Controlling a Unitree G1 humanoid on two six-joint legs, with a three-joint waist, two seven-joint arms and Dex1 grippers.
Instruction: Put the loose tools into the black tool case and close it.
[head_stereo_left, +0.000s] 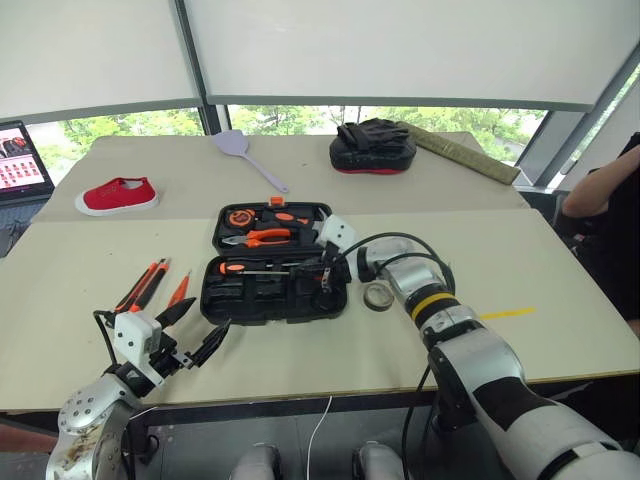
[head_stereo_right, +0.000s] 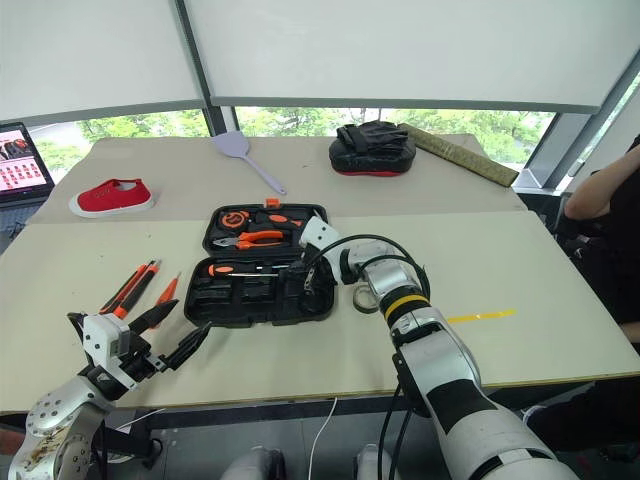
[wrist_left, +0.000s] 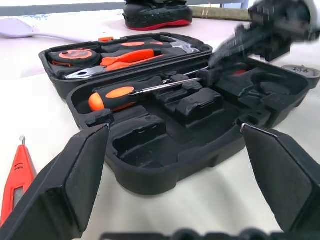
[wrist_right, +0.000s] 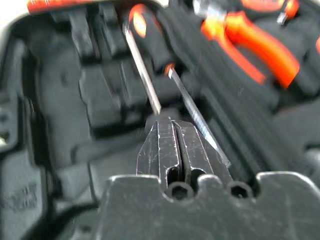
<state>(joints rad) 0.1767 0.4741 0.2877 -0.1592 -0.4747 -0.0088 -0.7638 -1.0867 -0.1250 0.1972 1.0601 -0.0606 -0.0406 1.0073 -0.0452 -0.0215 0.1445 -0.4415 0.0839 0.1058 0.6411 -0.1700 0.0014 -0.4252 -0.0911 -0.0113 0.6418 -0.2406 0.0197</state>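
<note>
The black tool case (head_stereo_left: 268, 292) lies open in the middle of the table, with pliers and a tape measure in its far half. Two screwdrivers lie in the near half. My right gripper (head_stereo_left: 325, 278) is shut inside that half, its fingertips (wrist_right: 172, 142) holding one of the screwdrivers. My left gripper (head_stereo_left: 195, 330) hangs open near the table's front edge, facing the case's left side. Two black-and-orange tools (head_stereo_left: 143, 285) and an orange tester pen (head_stereo_left: 180, 290) lie left of the case. A dark tape roll (head_stereo_left: 378, 296) sits at its right.
At the back of the table lie a lilac spatula (head_stereo_left: 247, 152), a black-and-red mitt (head_stereo_left: 372, 146) and a long rolled mat (head_stereo_left: 462, 153). A red shoe (head_stereo_left: 118, 194) and a laptop (head_stereo_left: 20, 160) are at far left. A person's arm (head_stereo_left: 600, 190) shows at right.
</note>
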